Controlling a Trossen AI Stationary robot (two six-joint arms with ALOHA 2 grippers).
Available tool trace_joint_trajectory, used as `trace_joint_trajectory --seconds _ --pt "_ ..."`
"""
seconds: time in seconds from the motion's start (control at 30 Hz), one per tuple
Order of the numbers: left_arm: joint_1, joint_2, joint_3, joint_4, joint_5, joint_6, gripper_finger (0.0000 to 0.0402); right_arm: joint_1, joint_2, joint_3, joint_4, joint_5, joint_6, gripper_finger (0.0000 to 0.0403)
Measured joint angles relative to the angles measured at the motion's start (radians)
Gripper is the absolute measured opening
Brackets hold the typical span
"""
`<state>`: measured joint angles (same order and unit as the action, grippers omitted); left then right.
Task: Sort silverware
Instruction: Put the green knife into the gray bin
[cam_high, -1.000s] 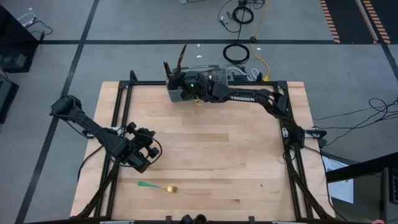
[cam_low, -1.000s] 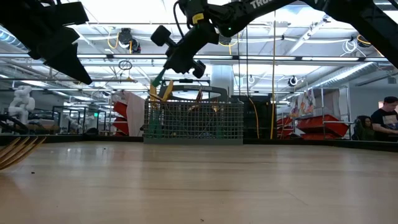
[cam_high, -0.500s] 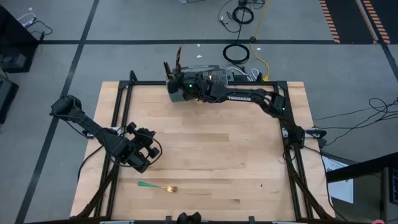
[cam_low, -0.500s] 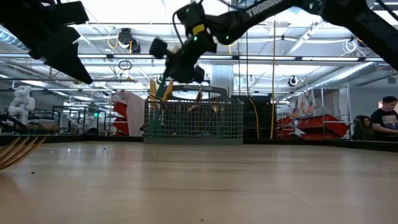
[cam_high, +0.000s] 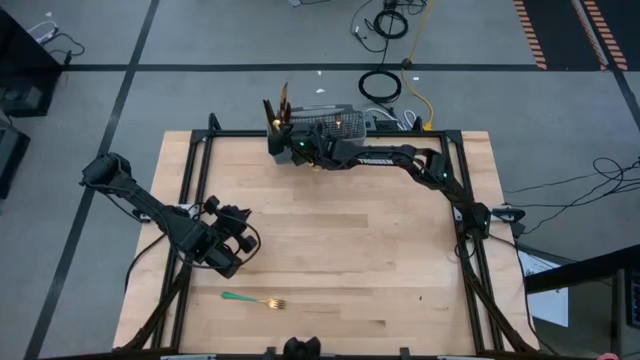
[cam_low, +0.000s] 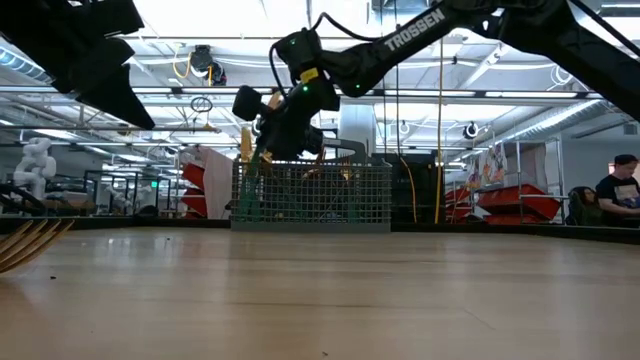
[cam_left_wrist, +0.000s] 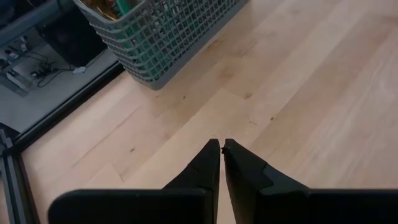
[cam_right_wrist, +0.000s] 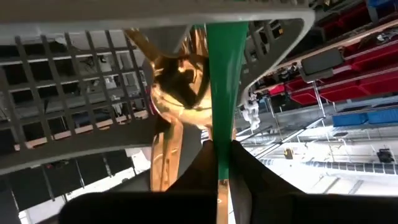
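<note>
**Right jaws pinch a teal handle at the caddy; one fork waits on the table**

The right gripper (cam_right_wrist: 217, 163) is clenched on the flat teal-green handle of one utensil (cam_right_wrist: 222, 87), taking it by the handle's narrow edges, with the gold heads of other silverware (cam_right_wrist: 177, 93) crowded just beside it inside the grey mesh caddy (cam_high: 322, 128). From where I stand that gripper (cam_high: 292, 148) sits at the caddy's left end, at the far edge of the table (cam_high: 400, 260).

These pieces look light, stiff and thin. The gold heads are polished and likely slick, so the matte handle is the sensible place to hold, and roughly mid-handle, so the piece does not swing in the jaws (a grip near the tip would probably let the heavier head pivot). Being rigid metal, it should not bend or break, but it could catch on its neighbours or the mesh on the way in.

The left gripper (cam_left_wrist: 221, 151) hovers over bare wood with its jaws brought together on nothing; it waits near the table's left side (cam_high: 228, 243).

A lone fork (cam_high: 256, 301) lies flat near the front edge, well apart from the caddy. Lying that flat, it would need to be taken across the handle's width.
</note>
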<state>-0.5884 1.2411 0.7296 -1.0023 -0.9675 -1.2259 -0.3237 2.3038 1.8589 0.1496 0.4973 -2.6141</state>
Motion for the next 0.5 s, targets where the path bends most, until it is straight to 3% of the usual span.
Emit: trace_joint_trajectory --seconds 0.23,0.5 --pt "0.0 0.0 0.0 0.0 -0.007 0.001 0.0032 0.0 -0.001 0.0 -0.078 0.0 0.121 0.0009" --pt "0.0 0.0 0.0 -0.001 -0.007 0.002 0.0032 0.0 -0.001 0.0 -0.069 -0.002 0.198 0.0086"
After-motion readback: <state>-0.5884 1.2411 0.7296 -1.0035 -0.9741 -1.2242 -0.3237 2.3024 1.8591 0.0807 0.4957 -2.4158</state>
